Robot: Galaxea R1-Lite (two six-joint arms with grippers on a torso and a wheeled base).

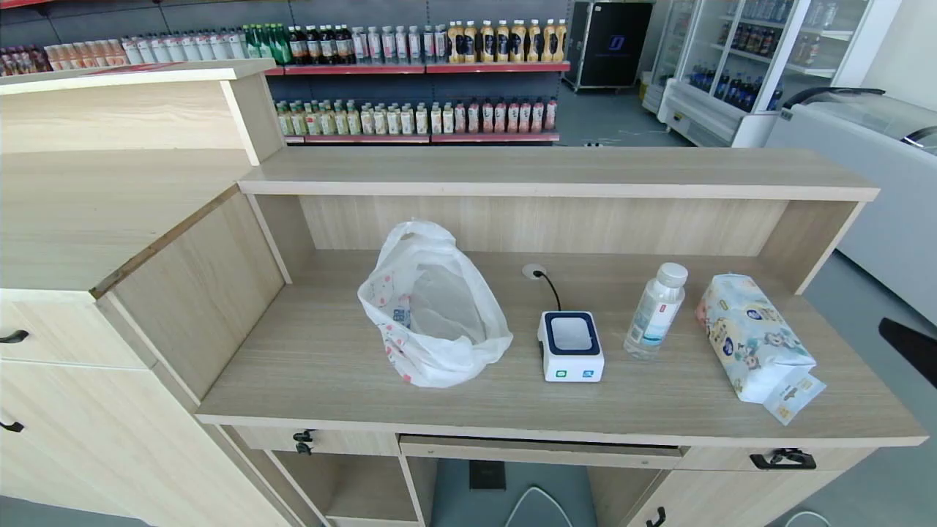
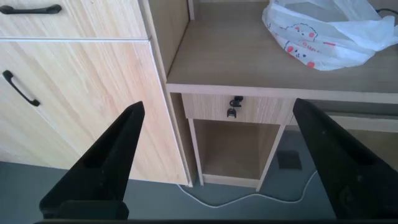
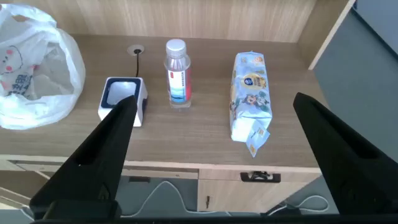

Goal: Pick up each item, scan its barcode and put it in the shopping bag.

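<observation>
A white plastic shopping bag (image 1: 432, 307) stands open on the wooden counter (image 1: 315, 366). To its right sit a white barcode scanner (image 1: 571, 344), a clear water bottle (image 1: 655, 311) standing upright, and a printed tissue pack (image 1: 758, 340) lying flat. My right gripper (image 3: 214, 102) is open and holds nothing, off the counter's front edge, facing the scanner (image 3: 121, 96), the bottle (image 3: 176, 74) and the pack (image 3: 250, 93). My left gripper (image 2: 219, 107) is open and holds nothing, low in front of the counter's left end, below the bag (image 2: 323, 37).
A raised back shelf (image 1: 556, 176) and side walls enclose the counter. A tall cabinet with drawers (image 1: 66, 410) stands to the left. A keyed drawer (image 2: 235, 107) sits under the counter edge. The scanner's cable (image 1: 550, 289) runs to a hole behind it.
</observation>
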